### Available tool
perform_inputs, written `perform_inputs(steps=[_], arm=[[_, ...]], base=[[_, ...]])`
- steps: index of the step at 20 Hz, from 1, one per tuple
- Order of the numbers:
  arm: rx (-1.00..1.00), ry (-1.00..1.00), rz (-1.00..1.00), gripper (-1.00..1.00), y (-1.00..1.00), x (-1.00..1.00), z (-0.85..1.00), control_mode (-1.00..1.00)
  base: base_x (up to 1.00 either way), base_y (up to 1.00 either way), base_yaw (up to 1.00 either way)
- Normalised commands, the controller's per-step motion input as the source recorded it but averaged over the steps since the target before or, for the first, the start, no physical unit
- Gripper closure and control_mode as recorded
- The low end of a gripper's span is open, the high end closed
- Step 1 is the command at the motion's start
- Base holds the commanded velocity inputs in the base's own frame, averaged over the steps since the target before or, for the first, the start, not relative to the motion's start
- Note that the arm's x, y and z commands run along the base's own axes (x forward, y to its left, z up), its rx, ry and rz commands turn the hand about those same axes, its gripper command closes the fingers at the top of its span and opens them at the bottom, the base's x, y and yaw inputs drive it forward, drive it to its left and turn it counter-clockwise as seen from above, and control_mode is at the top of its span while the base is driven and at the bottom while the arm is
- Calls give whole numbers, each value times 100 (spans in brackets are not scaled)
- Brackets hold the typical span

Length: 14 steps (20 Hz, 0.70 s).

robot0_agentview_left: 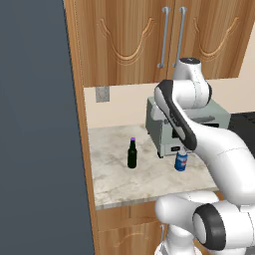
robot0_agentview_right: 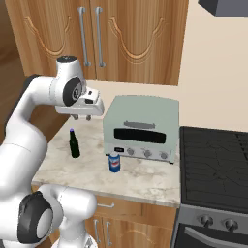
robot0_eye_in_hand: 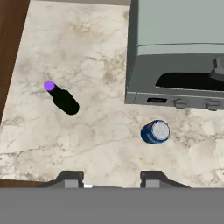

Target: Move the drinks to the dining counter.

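Still early, we'd say: in the left base view the bottle (robot0_agentview_left: pixel 132 154) and soda can (robot0_agentview_left: pixel 181 160) both stand upright on the marble worktop (robot0_agentview_left: pixel 114 174), can just in front of the toaster oven (robot0_agentview_left: pixel 164 127), so nothing has reached the dining counter. Right base view: gripper (robot0_agentview_right: pixel 82 116) hangs high above the bottle (robot0_agentview_right: pixel 74 144), well apart from it, holding nothing; we read that as a survey pose before picking. Hand view: looking straight down, fingertips (robot0_eye_in_hand: pixel 70 179) spread apart, empty; bottle (robot0_eye_in_hand: pixel 63 99) up left, can (robot0_eye_in_hand: pixel 155 131) nearer the tips, likely the easier first grab.
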Motion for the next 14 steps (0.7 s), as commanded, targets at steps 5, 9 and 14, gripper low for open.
perform_inputs(steps=[5, 9, 14], arm=[[0, 5, 0, -100, 1, -22, -7, -100], [0, 15, 0, -100, 38, -42, -24, -100], [0, 16, 0, -100, 61, -32, -14, -100]], base=[[0, 0, 0], [0, 0, 0], [0, 0, 0]])
